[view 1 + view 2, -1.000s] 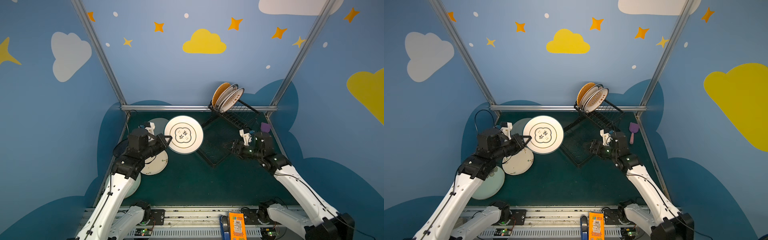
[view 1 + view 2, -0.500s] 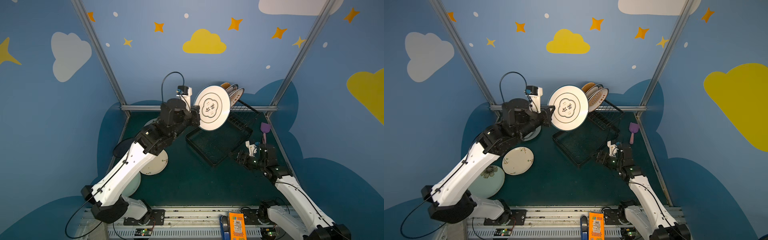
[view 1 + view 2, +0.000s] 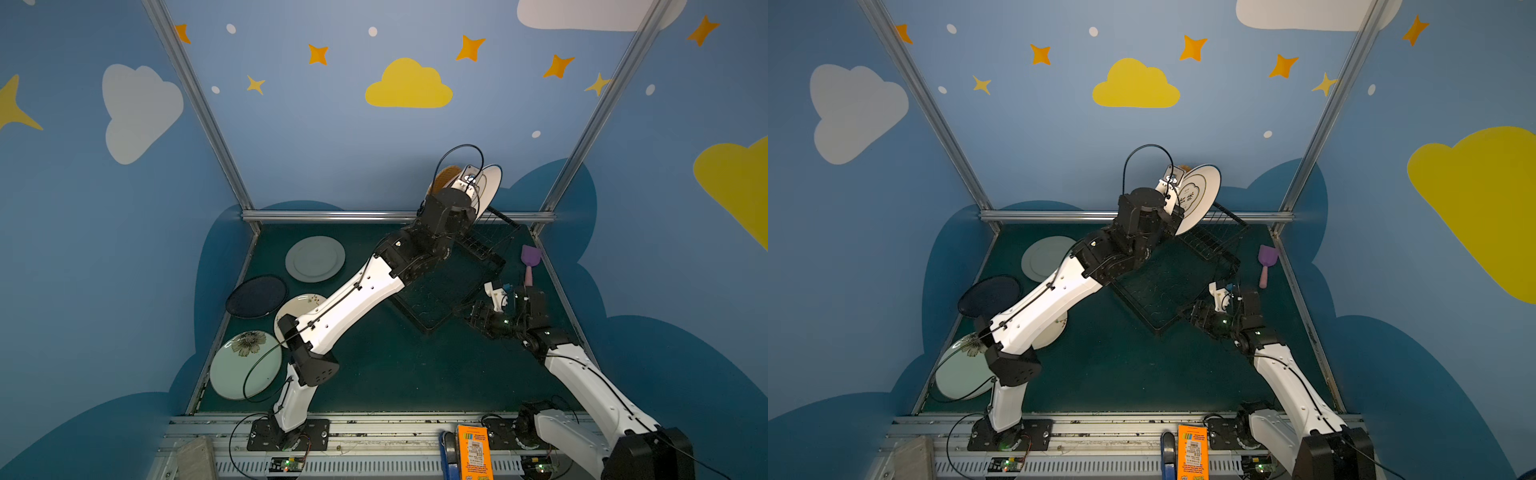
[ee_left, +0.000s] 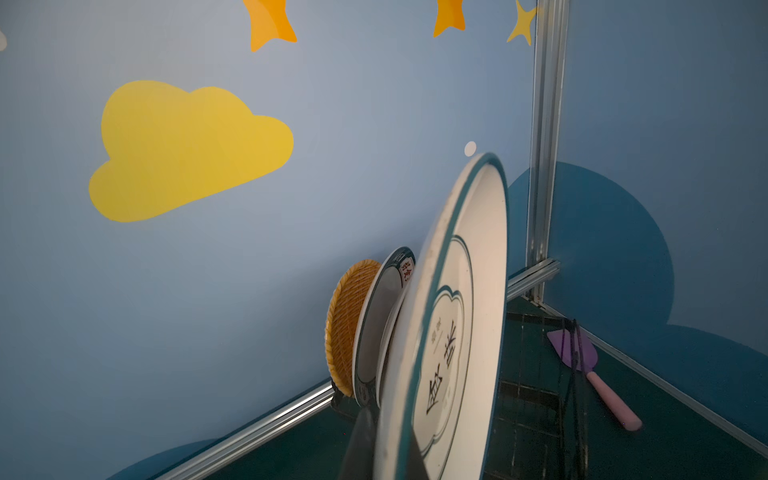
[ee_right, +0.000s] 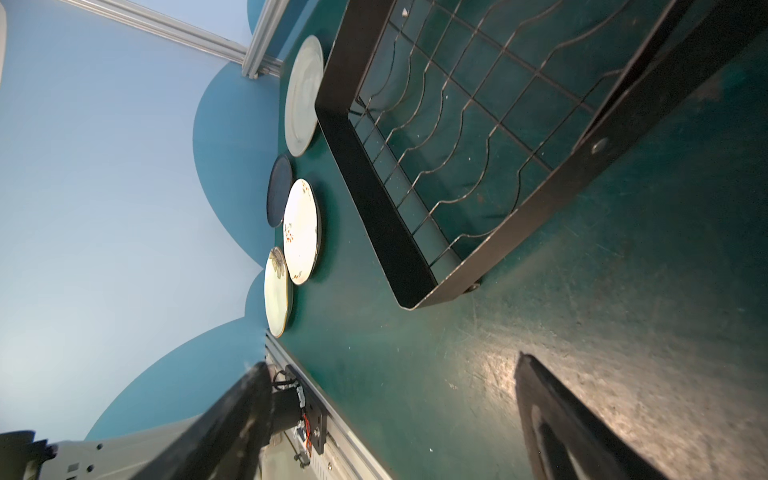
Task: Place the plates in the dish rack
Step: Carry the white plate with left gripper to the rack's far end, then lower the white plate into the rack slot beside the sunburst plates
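Note:
My left gripper [image 4: 384, 432] is shut on the lower edge of a white plate [image 4: 461, 316] with a teal rim and a black flower outline. It holds the plate on edge over the raised end of the black wire dish rack [image 3: 490, 239], right beside the racked orange woven plate [image 4: 347, 328] and teal-lettered plate [image 4: 380, 320]. Both top views show the held plate [image 3: 490, 185] [image 3: 1202, 193]. On the table lie grey-green [image 3: 315, 258], navy [image 3: 256, 296], cream [image 3: 299, 303] and mint [image 3: 241, 365] plates. My right gripper [image 3: 473, 313] [image 5: 390, 374] is open and holds nothing, by the rack tray's near corner [image 5: 419, 291].
A purple spatula [image 3: 529, 262] lies at the right table edge beside the rack. The back rail [image 3: 332, 216] and corner post [image 4: 544, 133] stand close behind the racked plates. An orange packet [image 3: 473, 451] sits on the front rail.
The left arm lifted the flower-outline plate off the table, swung it right and back, and now holds it against the racked plates. The right gripper drew back towards the tray's near corner.

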`<control>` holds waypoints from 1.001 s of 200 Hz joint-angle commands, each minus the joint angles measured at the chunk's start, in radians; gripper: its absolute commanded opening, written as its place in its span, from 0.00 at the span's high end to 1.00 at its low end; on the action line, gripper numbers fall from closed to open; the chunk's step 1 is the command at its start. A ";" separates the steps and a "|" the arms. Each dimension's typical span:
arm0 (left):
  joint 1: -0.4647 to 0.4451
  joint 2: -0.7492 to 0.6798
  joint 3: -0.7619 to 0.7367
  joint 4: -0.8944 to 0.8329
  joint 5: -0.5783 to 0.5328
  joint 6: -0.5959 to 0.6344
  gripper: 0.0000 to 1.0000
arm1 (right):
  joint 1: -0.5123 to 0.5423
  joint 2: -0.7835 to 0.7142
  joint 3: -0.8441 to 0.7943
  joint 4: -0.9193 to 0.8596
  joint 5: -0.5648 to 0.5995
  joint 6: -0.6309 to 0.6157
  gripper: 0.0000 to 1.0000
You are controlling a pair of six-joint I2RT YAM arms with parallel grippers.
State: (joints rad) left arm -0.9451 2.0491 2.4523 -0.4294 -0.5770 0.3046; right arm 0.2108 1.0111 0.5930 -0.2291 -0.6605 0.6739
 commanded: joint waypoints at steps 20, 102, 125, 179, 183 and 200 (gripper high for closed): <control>-0.013 0.087 0.086 0.264 -0.094 0.263 0.96 | -0.007 0.042 0.064 -0.059 -0.072 -0.024 0.11; -0.001 0.267 0.161 0.448 -0.111 0.447 0.96 | -0.010 0.086 0.069 -0.062 -0.105 -0.032 0.11; 0.016 0.289 0.169 0.434 -0.106 0.430 0.96 | -0.011 0.093 0.066 -0.061 -0.111 -0.034 0.11; 0.040 0.327 0.191 0.431 -0.099 0.428 0.96 | -0.016 0.127 0.062 -0.062 -0.134 -0.039 0.11; 0.042 0.332 0.195 0.430 -0.099 0.430 0.96 | -0.016 0.130 0.063 -0.062 -0.136 -0.039 0.11; 0.046 0.348 0.212 0.414 -0.098 0.431 0.96 | -0.020 0.139 0.068 -0.062 -0.145 -0.041 0.11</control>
State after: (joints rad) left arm -0.9043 2.3867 2.6122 -0.0792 -0.6716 0.7296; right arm 0.1986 1.1378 0.6357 -0.2737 -0.7792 0.6491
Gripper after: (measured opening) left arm 0.073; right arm 0.893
